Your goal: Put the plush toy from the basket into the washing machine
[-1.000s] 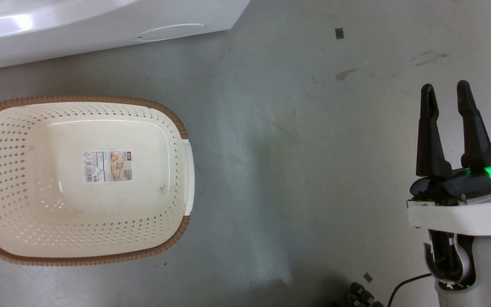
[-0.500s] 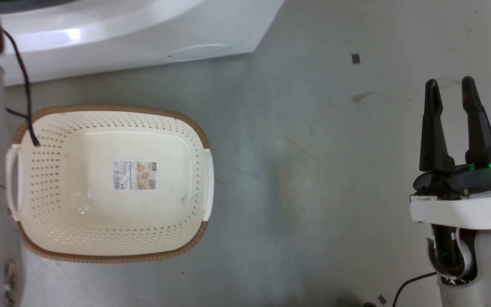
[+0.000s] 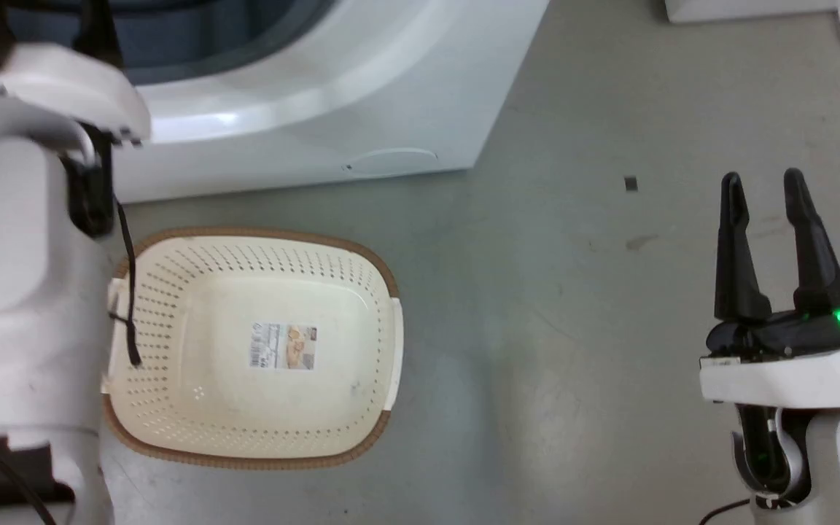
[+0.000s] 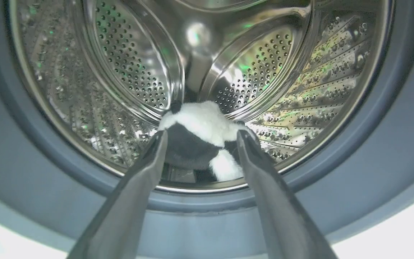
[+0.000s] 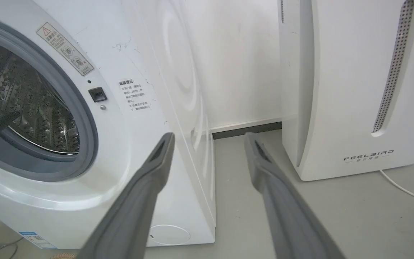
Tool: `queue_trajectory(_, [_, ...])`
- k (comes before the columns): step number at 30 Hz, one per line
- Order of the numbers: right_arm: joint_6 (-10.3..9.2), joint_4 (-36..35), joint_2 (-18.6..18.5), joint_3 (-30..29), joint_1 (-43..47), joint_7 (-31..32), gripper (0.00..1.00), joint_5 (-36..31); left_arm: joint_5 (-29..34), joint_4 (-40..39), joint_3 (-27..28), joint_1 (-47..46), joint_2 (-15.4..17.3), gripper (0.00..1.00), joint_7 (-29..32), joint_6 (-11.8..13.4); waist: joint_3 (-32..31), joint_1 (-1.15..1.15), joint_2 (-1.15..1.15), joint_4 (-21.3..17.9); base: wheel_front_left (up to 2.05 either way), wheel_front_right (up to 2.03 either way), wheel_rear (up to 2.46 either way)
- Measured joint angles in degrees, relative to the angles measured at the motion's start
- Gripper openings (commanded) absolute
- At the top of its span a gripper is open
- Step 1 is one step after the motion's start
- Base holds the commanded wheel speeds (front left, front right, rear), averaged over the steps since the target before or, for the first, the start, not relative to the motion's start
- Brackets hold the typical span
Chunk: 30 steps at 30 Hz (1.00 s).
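Observation:
The black-and-white plush toy (image 4: 201, 122) lies low in the steel drum (image 4: 120, 72) of the washing machine (image 3: 303, 109), just behind the grey gasket (image 4: 390, 126). My left gripper (image 4: 201, 135) is open at the porthole, with a fingertip on either side of the toy in the left wrist view. The cream basket (image 3: 362, 262) stands on the floor before the machine with nothing in it but its paper label (image 3: 283, 346). My left forearm (image 3: 19, 292) overlaps the basket's left rim. My right gripper (image 3: 763, 189) hangs open over bare floor at the right.
In the right wrist view the washing machine (image 5: 128, 126) is on the left, and a white appliance lettered FEELBIRD (image 5: 354, 90) stands to its right, with a strip of floor between them. A white cable (image 5: 408, 190) runs along the floor by that appliance.
The head camera has tilted up, so the basket and machine sit lower and further right in the picture. My left arm has come into it at the left. The right gripper has risen a little.

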Motion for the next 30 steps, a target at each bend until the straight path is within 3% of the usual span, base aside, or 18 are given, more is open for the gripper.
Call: queue_trajectory(30, [0.0, 3.04, -0.01, -1.93, 11.77, 0.0, 1.0, -5.14, 5.27, -30.12, 4.03, 41.84, -10.17, 1.0, 0.0, 1.59, -19.64, 0.0, 0.0, 8.94, 0.0, 0.0, 0.0])
